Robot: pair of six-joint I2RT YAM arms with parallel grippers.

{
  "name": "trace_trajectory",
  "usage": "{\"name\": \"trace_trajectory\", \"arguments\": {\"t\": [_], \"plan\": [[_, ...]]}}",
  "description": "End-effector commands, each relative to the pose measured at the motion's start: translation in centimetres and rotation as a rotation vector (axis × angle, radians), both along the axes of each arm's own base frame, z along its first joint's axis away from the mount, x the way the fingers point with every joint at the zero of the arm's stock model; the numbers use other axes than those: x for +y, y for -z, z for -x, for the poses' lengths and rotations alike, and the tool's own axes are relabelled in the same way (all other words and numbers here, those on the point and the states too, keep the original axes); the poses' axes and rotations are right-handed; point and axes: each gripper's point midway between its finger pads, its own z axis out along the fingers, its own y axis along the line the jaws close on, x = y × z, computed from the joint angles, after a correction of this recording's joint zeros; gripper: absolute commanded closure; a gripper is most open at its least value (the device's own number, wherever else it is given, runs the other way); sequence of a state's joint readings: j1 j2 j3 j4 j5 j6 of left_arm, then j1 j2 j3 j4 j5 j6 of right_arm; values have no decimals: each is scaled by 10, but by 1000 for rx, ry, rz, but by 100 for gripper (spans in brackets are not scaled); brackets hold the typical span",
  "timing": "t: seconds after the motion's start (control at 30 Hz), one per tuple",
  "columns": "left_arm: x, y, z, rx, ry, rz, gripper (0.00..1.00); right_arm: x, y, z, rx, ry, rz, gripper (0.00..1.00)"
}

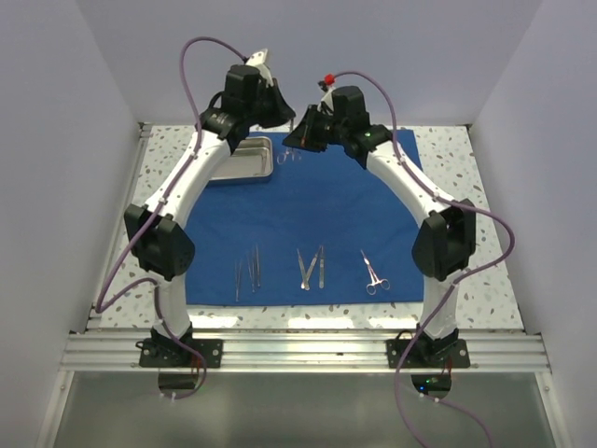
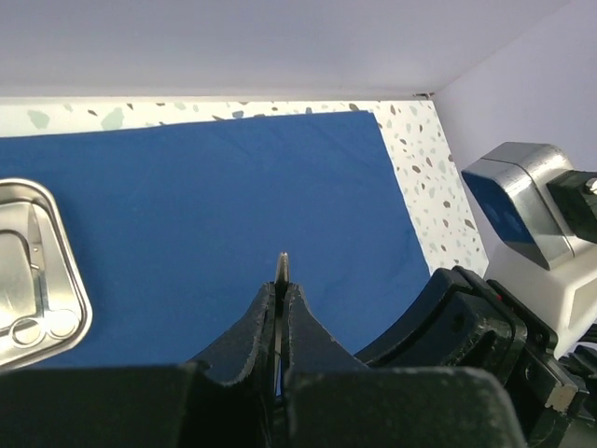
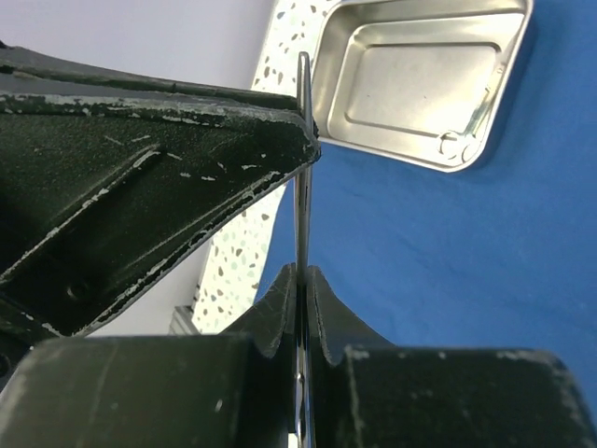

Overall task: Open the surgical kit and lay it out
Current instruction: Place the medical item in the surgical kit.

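Top external camera gives me the royal-blue cloth [image 1: 317, 205] spread flat on the speckled table [image 1: 499, 289], with the steel tray [image 1: 244, 159] sitting on its far left corner. Well apart from the tray, along the cloth edge nearest the arm bases, a row of steel instruments [image 1: 308, 269] lies side by side. Both arms arch over to the tray's right end. There the left gripper [image 1: 285, 124] and right gripper [image 1: 295, 140] meet just beside it, and a thin steel instrument [image 1: 287, 156] hangs between them. From up here I cannot tell how the fingers stand.

Left wrist camera shows me that gripper's fingers pressed together, with only the steel tip poking out past them. Blue cloth fills the view beneath, and the tray sits off to the left of the fingertips. Inside the tray, against its near wall, I see a ring-ended steel piece [image 2: 28, 329]. The right arm's body crowds in on the side away from the tray.

Right wrist camera shows its fingers pinched on the same thin steel strip, which runs straight up to the tip of the left gripper's finger. The tray lies beyond that meeting point, up and to the right, on the cloth and clear of both grippers.
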State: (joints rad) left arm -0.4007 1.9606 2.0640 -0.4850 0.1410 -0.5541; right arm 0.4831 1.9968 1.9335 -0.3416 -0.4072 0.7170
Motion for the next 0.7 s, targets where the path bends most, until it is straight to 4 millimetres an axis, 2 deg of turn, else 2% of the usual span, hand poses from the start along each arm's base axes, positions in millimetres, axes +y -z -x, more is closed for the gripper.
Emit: {"name": "trace_trajectory", "arguments": {"t": [0.0,0.03,0.07,0.1,0.13,0.17,0.2,0.23,0.3,0.33,0.4,0.43,0.57,0.6,0.67], "plan": [[-3,-35,14,-53,15,53,100,-18,-43,13,-107,20,8,100],[-3,-31,13,-46,14,48,93,-21,-42,15,-107,24,24,100],[0,-30,11,-50,3,30,76,-28,-36,20,-99,20,64,100],[3,-24,11,-37,-7,10,57,-39,-46,24,-121,43,86,100],[5,-17,8,-25,-14,-11,15,-47,-38,29,-107,48,121,100],[11,-12,4,-23,-44,-47,2,-58,-27,38,-73,55,168,100],[17,-10,4,-28,-46,-95,0,-73,-23,42,-83,63,215,100],[20,-2,1,-20,-54,-128,1,-90,-9,59,-33,78,276,100],[36,5,-3,-24,-96,-204,0,-117,8,76,5,91,361,100],[39,8,-3,-21,-103,-222,0,-138,26,99,59,110,434,100],[48,17,-5,-7,-112,-248,0,-158,46,121,99,120,510,100],[49,20,-5,-2,-108,-249,0,-175,61,142,135,140,555,100],[48,32,-5,17,-79,-258,0,-201,99,189,232,176,605,100],[48,33,-5,17,-76,-256,0,-208,119,202,284,173,628,100],[47,37,-5,18,-74,-256,0,-212,132,214,328,184,630,100]]}}
